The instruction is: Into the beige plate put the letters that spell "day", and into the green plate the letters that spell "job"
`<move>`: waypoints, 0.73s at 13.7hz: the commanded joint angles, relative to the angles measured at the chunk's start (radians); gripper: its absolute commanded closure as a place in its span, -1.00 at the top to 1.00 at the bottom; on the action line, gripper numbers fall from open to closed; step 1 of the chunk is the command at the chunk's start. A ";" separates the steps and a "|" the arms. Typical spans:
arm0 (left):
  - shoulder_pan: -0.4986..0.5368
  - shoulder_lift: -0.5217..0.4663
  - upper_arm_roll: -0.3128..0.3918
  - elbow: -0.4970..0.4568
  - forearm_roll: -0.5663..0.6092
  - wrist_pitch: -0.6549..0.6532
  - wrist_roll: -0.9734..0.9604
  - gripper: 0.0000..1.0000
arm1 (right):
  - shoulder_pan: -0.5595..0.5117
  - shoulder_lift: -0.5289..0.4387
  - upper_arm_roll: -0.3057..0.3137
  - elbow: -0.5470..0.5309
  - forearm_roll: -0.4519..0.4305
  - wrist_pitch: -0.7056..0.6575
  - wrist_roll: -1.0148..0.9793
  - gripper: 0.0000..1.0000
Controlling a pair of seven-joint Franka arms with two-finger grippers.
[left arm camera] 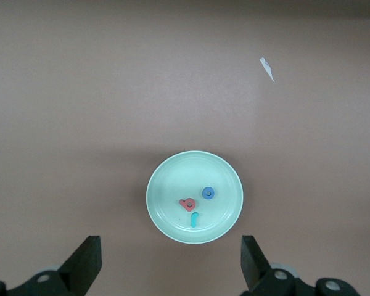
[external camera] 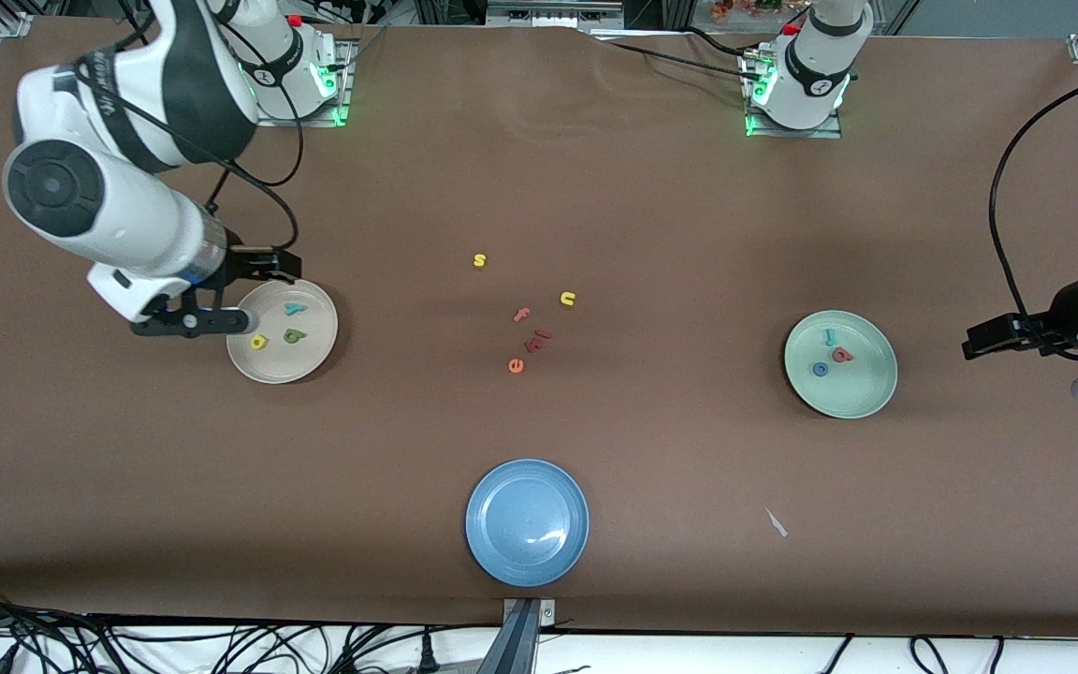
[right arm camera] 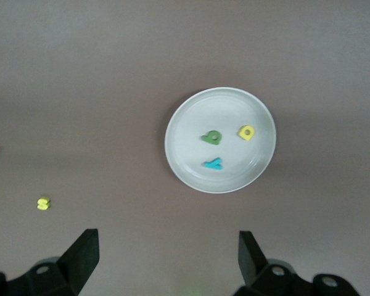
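Nearest the front camera lies a round blue plate (external camera: 527, 522), empty. Farther back, the round cream-beige plate (external camera: 319, 348) at the right arm's end holds the green d (external camera: 293, 336), yellow a (external camera: 258, 343) and teal y (external camera: 296, 308); the round mint-green plate (external camera: 862, 393) at the left arm's end holds the teal j (external camera: 830, 337), blue ring o (external camera: 820, 370) and pink-red b (external camera: 840, 355). Both words appear sorted, so no further pick seems needed. The right gripper (external camera: 205, 321) hangs over the beige plate's rim, jaws apart and empty; the left gripper (left arm camera: 169, 268) waits beside the green plate, likewise spread and empty. Leftover foam letters (external camera: 531, 328) lie mid-table, between the plates.
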 commanded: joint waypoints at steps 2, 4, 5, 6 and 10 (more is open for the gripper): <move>0.006 0.005 -0.013 0.017 0.008 -0.010 0.060 0.99 | -0.132 -0.192 0.033 -0.221 -0.008 0.198 -0.123 1.00; 0.007 0.005 -0.008 0.023 0.005 -0.009 0.092 0.99 | -0.149 -0.201 0.022 -0.148 0.006 0.148 -0.205 1.00; 0.009 0.005 -0.005 0.055 0.005 -0.009 0.105 0.99 | -0.157 -0.201 0.022 -0.099 0.003 0.102 -0.208 1.00; 0.007 0.005 -0.005 0.074 0.010 -0.010 0.108 0.99 | -0.165 -0.195 0.025 -0.053 0.004 0.038 -0.206 1.00; 0.006 0.008 -0.010 0.081 -0.001 -0.009 0.129 1.00 | -0.194 -0.208 0.028 -0.040 0.032 0.004 -0.200 1.00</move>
